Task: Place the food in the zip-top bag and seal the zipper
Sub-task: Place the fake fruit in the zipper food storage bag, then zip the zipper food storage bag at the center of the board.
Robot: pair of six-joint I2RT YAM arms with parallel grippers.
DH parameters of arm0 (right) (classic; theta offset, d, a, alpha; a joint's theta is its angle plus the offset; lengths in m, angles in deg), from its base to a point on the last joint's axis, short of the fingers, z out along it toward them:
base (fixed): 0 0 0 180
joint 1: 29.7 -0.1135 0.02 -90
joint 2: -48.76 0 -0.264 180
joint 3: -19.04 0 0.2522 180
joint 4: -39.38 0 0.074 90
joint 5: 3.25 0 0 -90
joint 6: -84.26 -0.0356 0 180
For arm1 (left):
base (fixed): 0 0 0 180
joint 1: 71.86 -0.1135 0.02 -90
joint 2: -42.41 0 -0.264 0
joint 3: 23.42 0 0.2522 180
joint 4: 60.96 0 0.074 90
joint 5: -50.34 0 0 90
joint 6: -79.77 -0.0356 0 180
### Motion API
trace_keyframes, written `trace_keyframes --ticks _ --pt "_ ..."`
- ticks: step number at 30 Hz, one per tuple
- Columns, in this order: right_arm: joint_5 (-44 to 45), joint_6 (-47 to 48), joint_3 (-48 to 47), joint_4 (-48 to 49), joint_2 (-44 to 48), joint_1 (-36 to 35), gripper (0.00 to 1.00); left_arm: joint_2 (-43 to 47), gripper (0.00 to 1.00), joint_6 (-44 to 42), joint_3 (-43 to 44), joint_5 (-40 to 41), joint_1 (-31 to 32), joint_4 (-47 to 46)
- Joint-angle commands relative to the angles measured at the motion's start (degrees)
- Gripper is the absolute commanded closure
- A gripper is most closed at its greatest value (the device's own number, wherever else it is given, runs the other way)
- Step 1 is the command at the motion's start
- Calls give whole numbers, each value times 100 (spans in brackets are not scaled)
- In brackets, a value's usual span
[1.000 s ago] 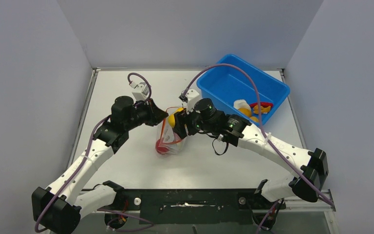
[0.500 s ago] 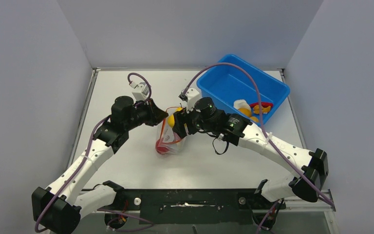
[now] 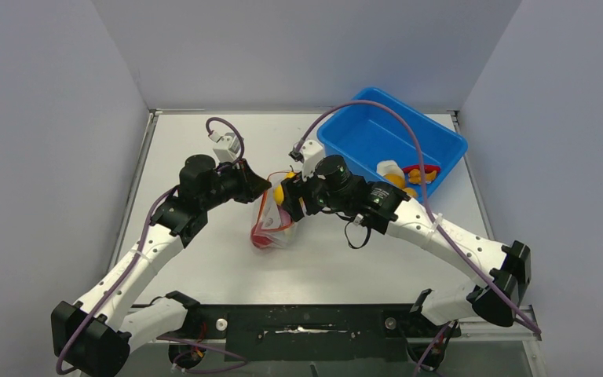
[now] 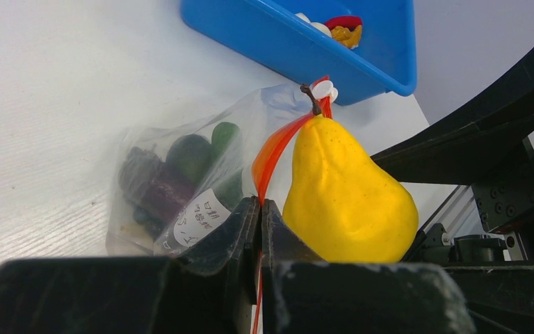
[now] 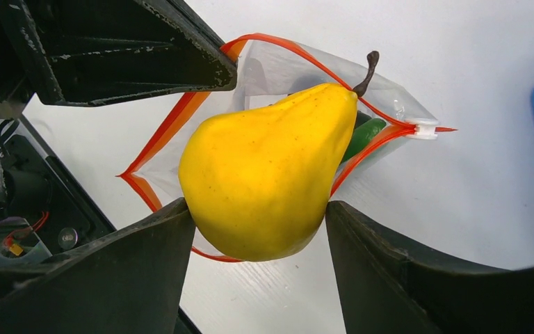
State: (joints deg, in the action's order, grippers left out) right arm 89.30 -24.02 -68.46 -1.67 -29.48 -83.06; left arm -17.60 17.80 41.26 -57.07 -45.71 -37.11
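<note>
The clear zip-top bag [image 3: 271, 228] lies mid-table, and its mouth is held up. My left gripper [image 4: 260, 209] is shut on the red-orange zipper [image 4: 278, 149] at one lip. A yellow pear [image 5: 264, 167] is at the open mouth, its stem pointing to the back. My right gripper [image 5: 257, 202] has both fingertips against the pear's wide end. Inside the bag are green pieces and dark purple food [image 4: 153, 188]. From above, something red [image 3: 263, 239] shows at the bag's bottom. The white slider [image 5: 424, 129] sits at the far end of the zipper.
A blue tub [image 3: 361, 133] stands at the back right with yellow, orange, red and white food pieces [image 3: 412, 174] in its near corner. Grey walls enclose the table on three sides. Both arms meet over the bag at mid-table.
The right arm has shifted very slightly. The pear, the bag and the left gripper stay where they were.
</note>
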Motion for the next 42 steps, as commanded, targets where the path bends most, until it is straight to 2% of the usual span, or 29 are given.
trace_keyframes --ticks 1,11,22,29,34,42 --pt "185 209 -185 143 303 -34 31 138 100 -88 120 -88 -25 -282" --pt "-34 223 -137 325 147 -30 33 194 100 -83 109 -167 -23 -272" --pt "-249 335 -294 301 189 -31 24 250 100 -210 70 -77 -30 -130" --pt "-278 862 -317 95 476 -32 25 274 100 -431 123 -125 -31 -50" --pt "-615 1659 144 221 1072 -42 29 325 100 -1145 272 -721 -27 148" --pt "-1037 2740 773 -91 1984 -46 29 499 100 -2323 349 -1852 -21 454"
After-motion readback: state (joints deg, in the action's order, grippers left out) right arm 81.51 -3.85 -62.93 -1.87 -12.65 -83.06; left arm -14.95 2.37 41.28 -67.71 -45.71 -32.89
